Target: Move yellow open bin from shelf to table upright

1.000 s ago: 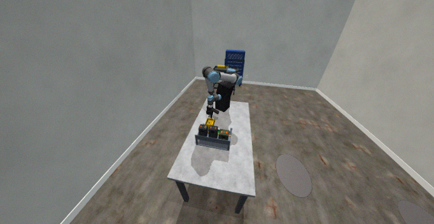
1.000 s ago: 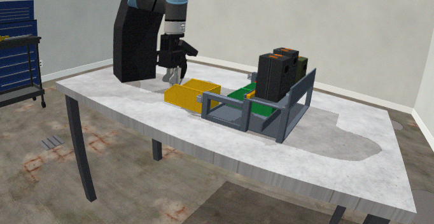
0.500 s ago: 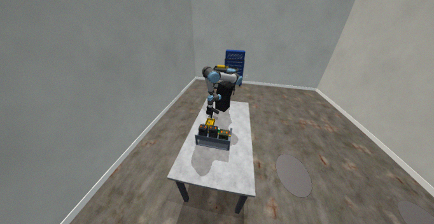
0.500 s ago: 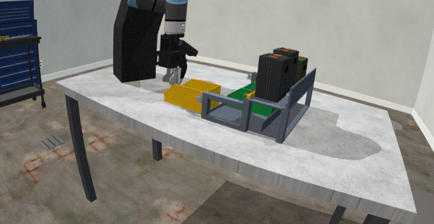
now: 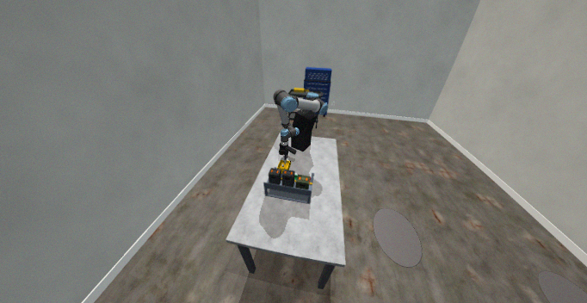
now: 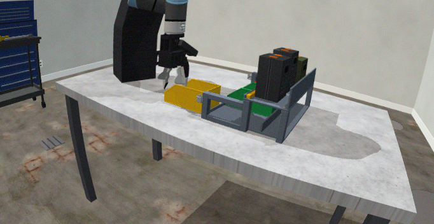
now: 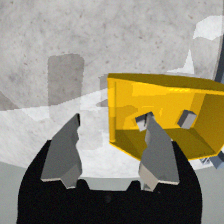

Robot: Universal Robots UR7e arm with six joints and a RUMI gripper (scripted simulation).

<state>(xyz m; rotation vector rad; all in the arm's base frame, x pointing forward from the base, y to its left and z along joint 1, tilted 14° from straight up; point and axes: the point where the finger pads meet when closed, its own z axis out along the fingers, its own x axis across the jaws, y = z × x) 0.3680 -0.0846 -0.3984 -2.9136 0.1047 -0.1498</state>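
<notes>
The yellow open bin stands upright on the table, just off the near end of the grey shelf. It also shows in the wrist view, with two small grey parts inside, and as a small yellow patch in the top view. My gripper hangs over the bin's far end, pointing down. Its fingers are open and straddle the bin's end wall, one finger outside and one inside, without pressing on it.
The shelf holds green bins on its lower level and black boxes on top. The robot's black base stands behind the bin. A blue tool cabinet and cart stand off the table at left.
</notes>
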